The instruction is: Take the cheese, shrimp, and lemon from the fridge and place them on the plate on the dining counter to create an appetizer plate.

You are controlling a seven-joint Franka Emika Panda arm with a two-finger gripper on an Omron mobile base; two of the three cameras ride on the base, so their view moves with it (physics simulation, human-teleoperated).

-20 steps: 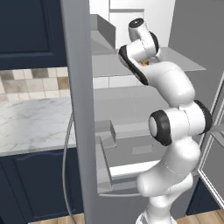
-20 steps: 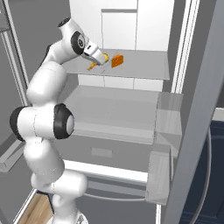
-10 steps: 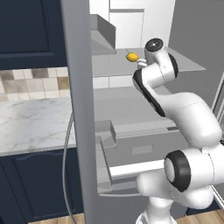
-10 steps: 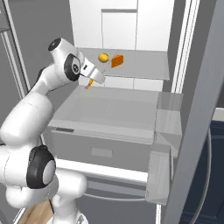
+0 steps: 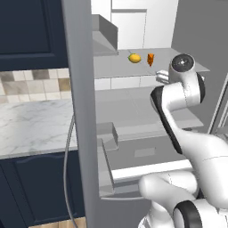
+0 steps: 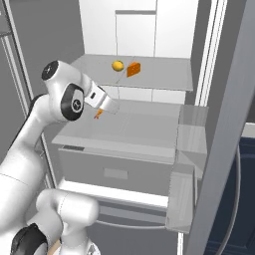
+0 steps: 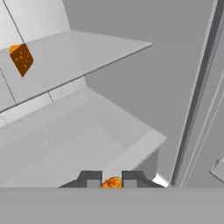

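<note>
Pincer [image 7: 112, 180] clamping shrimp [image 7: 112, 182], mostly hiding it, over fridge [image 6: 149, 35] middle shelf. Lemon [image 6: 117, 65] sitting beside cheese [image 6: 133, 69] on upper shelf; hand view catching cheese alone.

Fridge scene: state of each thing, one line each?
fridge: door open, shelves exposed
lemon: resting on the upper shelf, untouched
cheese: on the upper shelf beside the lemon, untouched
shrimp: pinched between the fingertips, off the shelf
gripper: shut on the shrimp, in front of the shelves
drawer: closed
</note>
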